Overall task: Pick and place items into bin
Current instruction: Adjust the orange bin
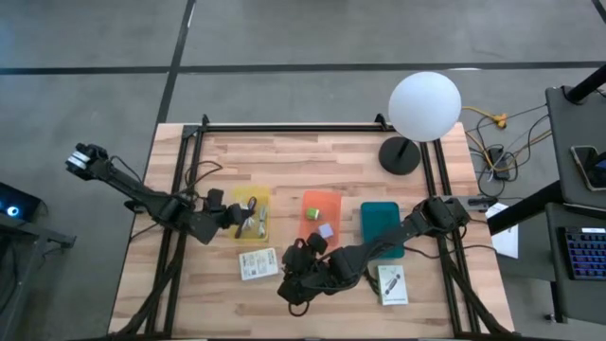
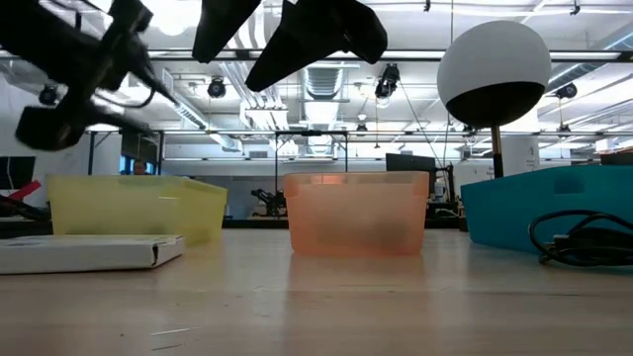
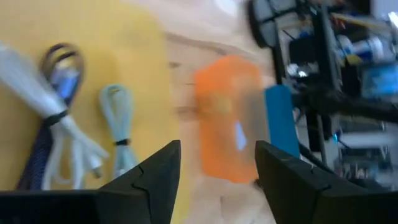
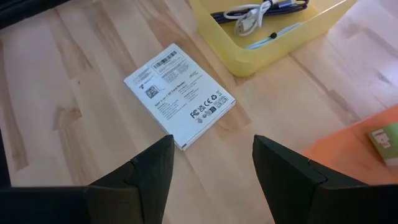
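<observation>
High view, going left to right: the left claw [image 1: 231,214] hovers over the yellow bin [image 1: 252,217], fingers spread apart and holding nothing. In the left wrist view a white cord [image 3: 46,118], a dark purple cord [image 3: 45,134] and a pale bundled cord [image 3: 118,124] lie on the bin's floor.

At 6 o'clock from the yellow bin, a white printed packet [image 1: 258,263] lies flat on the bench [image 1: 189,303]. Its label carries small print, barcodes and a CE mark, otherwise too small to read.

The right claw [image 1: 295,268] hangs just at the packet's 3 o'clock, fingers spread, empty. At its 12 o'clock the orange bin [image 1: 321,217] holds a green cube [image 1: 311,214] and a pale-purple cube [image 1: 325,230]. The teal bin [image 1: 381,224] follows; a second printed packet [image 1: 391,284] lies at its 6 o'clock, with a coiled black cable just left of it.
</observation>
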You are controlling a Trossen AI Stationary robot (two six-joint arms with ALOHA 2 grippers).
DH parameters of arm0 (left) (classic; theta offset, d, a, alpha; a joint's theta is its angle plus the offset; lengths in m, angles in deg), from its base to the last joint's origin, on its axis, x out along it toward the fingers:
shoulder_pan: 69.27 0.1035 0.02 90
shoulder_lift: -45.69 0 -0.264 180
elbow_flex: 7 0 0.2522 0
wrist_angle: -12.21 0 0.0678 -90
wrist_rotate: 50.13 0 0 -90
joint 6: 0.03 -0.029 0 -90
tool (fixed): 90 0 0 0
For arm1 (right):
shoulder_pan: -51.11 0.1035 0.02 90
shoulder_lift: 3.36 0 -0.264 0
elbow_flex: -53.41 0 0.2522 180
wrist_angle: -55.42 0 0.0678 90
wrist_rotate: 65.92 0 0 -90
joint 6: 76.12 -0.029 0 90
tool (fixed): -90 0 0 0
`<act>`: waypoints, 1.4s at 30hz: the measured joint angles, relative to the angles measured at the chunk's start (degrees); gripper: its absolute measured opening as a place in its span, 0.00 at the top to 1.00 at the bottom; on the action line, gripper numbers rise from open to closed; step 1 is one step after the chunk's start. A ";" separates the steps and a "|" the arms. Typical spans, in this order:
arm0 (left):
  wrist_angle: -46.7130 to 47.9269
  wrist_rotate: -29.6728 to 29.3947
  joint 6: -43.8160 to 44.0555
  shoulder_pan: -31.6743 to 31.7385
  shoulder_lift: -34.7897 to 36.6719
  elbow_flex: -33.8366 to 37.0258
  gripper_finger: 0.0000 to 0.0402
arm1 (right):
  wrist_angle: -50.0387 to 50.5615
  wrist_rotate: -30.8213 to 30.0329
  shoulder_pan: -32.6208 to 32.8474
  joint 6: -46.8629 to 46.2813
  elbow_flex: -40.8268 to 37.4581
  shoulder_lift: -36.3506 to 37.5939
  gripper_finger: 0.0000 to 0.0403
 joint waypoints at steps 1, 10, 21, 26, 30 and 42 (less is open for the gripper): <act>-0.09 0.03 -2.58 0.00 0.14 -0.90 0.53 | 0.00 0.00 -0.06 0.32 0.00 0.00 0.50; -19.36 16.79 -46.84 -0.03 -0.52 -6.00 0.53 | -0.07 2.88 -0.72 3.69 0.00 0.00 0.50; -13.35 28.98 -44.65 -9.89 -17.71 -8.25 0.63 | -0.75 10.30 -2.14 9.81 -0.94 -1.16 0.50; -13.50 28.58 -40.46 -12.76 -26.09 -10.41 0.84 | -0.93 10.83 -2.14 9.83 -1.99 -1.16 0.50; -12.41 26.52 -38.73 -12.85 -30.02 -12.41 0.98 | -2.20 11.21 -2.29 9.73 -2.69 -1.16 0.50; 18.85 22.88 -22.29 -17.02 -32.39 -19.17 1.00 | -12.03 19.16 -6.36 3.54 -8.37 -1.20 0.50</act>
